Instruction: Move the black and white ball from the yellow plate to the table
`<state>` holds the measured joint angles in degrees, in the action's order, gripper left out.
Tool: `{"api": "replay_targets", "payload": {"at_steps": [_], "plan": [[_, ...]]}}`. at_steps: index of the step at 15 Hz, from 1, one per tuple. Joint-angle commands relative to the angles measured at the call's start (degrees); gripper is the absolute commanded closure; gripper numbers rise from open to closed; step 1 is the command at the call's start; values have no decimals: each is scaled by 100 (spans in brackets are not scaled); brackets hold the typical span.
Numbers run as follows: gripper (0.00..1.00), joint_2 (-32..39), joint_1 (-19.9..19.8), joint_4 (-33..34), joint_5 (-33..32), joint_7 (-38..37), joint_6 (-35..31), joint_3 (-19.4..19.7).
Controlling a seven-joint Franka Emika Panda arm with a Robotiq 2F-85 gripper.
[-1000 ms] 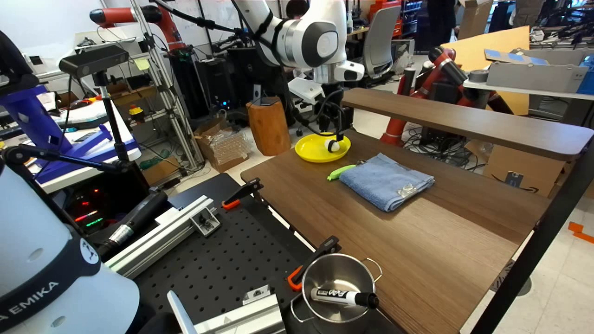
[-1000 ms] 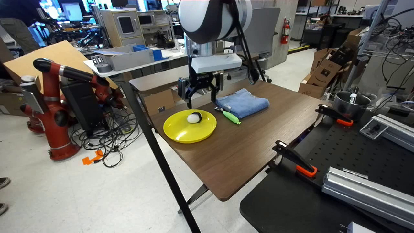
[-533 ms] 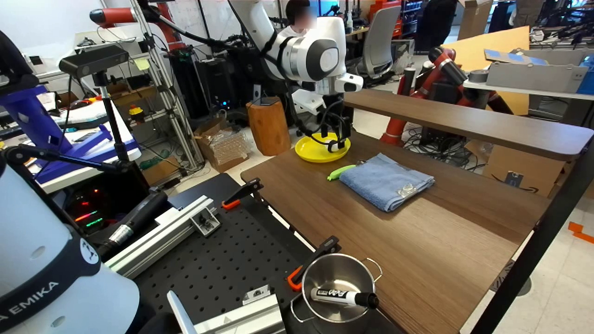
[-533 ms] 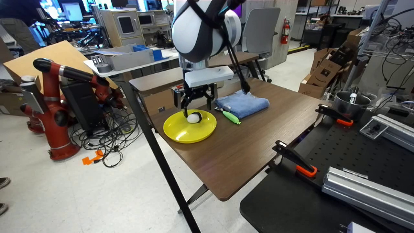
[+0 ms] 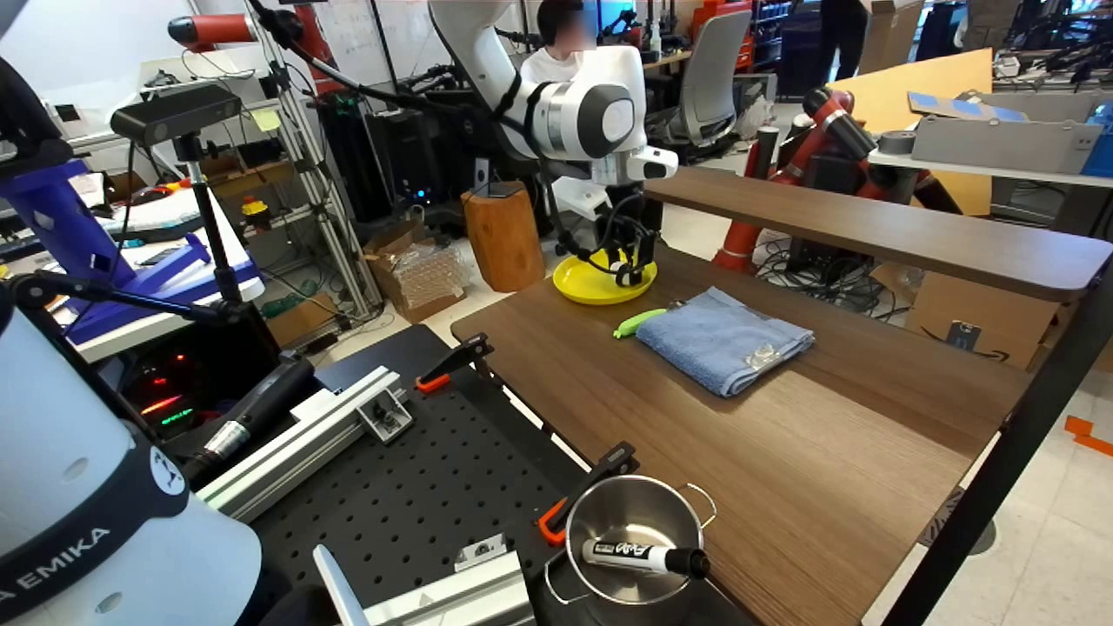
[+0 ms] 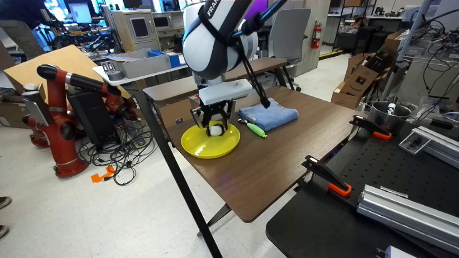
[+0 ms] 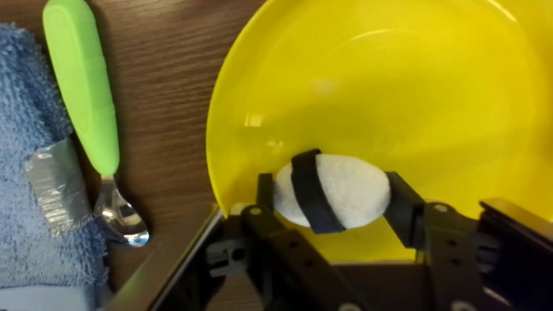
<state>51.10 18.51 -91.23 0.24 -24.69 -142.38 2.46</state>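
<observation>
The hand [image 7: 332, 194] is now gripping the black and white ball [image 7: 356, 192] from both sides, presumably readying the lift. Against the earlier frame, the hand is sitting lower and narrower. The ball is apparently resting on the yellow plate [image 6: 200, 146], right of centre; transfer to the desk [image 6: 265, 161] is pending.

"A EMIKA" reads on the robot's base [image 5: 122, 522], "FRAN" on the arm [image 6: 209, 53], a curved arrow on a carton [image 5: 983, 304]; lettering on the marker [image 5: 648, 557] is too blurred to read surely.
</observation>
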Motion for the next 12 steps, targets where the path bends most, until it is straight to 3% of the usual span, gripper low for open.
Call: {"api": "replay_targets", "payload": {"at_steps": [1, 5, 12], "plan": [[66, 166, 107, 348, -139, -186, 329, 140], [91, 93, 88, 283, -207, -105, 422, 99], [94, -406, 52, -236, -326, 30, 560, 89]]}}
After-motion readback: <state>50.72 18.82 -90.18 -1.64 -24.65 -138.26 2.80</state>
